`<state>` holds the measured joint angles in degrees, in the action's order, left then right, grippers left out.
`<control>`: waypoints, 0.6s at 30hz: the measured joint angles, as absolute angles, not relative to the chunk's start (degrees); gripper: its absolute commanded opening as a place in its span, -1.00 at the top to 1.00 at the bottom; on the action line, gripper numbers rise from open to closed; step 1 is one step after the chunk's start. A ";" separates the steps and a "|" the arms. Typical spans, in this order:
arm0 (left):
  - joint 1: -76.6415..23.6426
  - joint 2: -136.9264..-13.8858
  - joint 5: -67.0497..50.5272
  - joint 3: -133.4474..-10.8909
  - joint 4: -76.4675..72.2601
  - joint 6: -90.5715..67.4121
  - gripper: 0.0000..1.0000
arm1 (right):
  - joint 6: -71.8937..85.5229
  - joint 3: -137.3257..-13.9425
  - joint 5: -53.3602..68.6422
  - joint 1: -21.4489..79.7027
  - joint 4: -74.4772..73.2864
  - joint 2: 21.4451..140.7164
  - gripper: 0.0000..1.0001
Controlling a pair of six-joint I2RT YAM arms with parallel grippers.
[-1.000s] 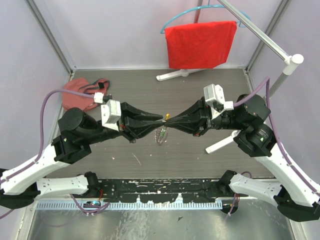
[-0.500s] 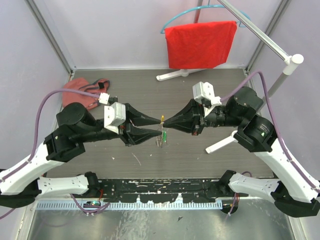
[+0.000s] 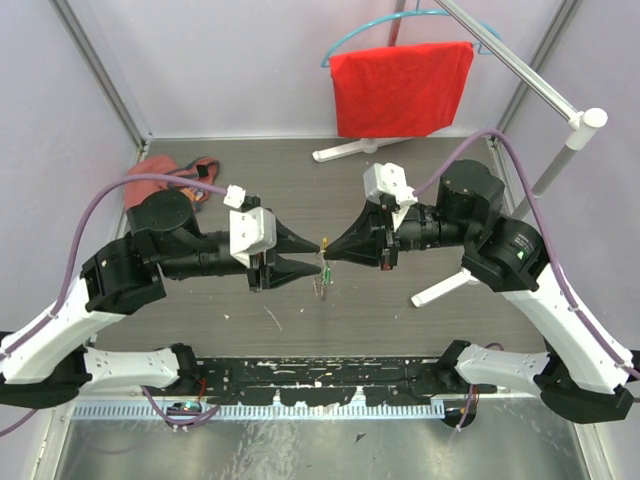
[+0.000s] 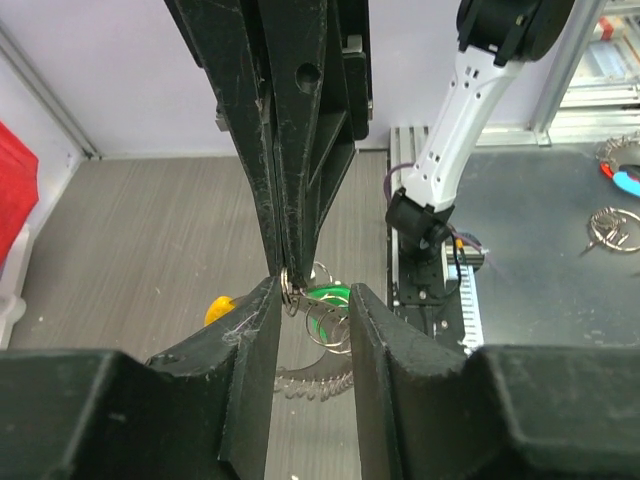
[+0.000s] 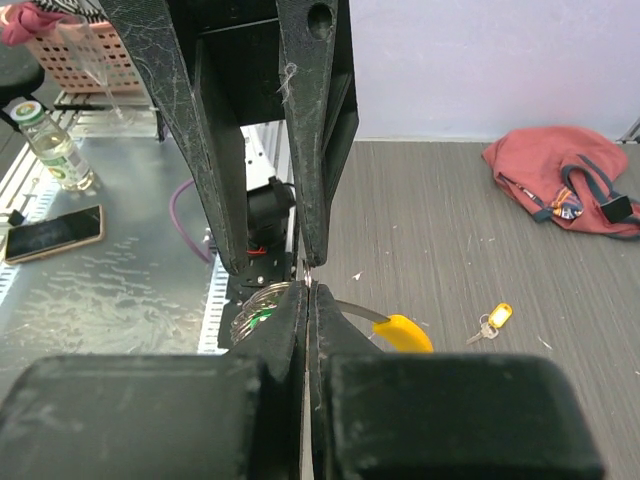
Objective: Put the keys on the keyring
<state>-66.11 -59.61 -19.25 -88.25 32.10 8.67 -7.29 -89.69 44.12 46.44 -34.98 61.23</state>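
1. Quick count: two arms, one keyring (image 3: 320, 286), and one green key (image 3: 327, 267) on show. I cannot pick out the brass key among the silver loops.
2. Far left of the keyring, one red pouch (image 3: 165, 185) lies on the table (image 3: 420, 190).
3. Just left of the keyring comes the left gripper (image 3: 311, 256), fingers spread. Its wrist camera shows silver loops and the green key in the gap, with nothing squeezed.
4. The keyring dangles where both tips meet. Only the left wrist view shows its beaded arc (image 4: 310, 380) underneath.
5. Just right of the keyring, the right gripper (image 3: 329, 253) has its fingers pressed together on a thin silver loop of the keyring.
6. The right wrist view shows the orange segment (image 5: 405, 332) clearly. It also shows one yellow-tagged key (image 5: 492, 320) on the table beyond the keyring.
7. Behind and right of the keyring, one red cloth (image 3: 400, 88) hangs from a hanger.
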 measured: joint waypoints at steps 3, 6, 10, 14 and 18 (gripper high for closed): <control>-66.11 -60.38 -18.96 -89.43 34.72 9.45 0.24 | -7.90 -89.91 44.60 46.44 -36.56 61.91 0.99; -66.11 -60.99 -18.92 -90.04 36.36 10.07 0.25 | -8.32 -89.91 44.91 46.44 -37.87 62.24 0.99; -66.11 -61.73 -18.96 -90.41 37.54 10.46 0.23 | -8.78 -89.91 45.12 46.39 -39.13 62.30 0.98; -66.13 -62.41 -18.96 -90.76 37.67 10.50 0.22 | -9.13 -89.91 45.45 46.39 -39.11 62.30 0.99; -66.15 -62.81 -18.98 -90.76 37.69 10.50 0.26 | -9.32 -89.91 46.09 46.39 -39.13 62.28 0.99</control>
<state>-66.15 -62.81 -18.98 -90.76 37.69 10.50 -9.32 -89.91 46.09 46.39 -39.13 62.28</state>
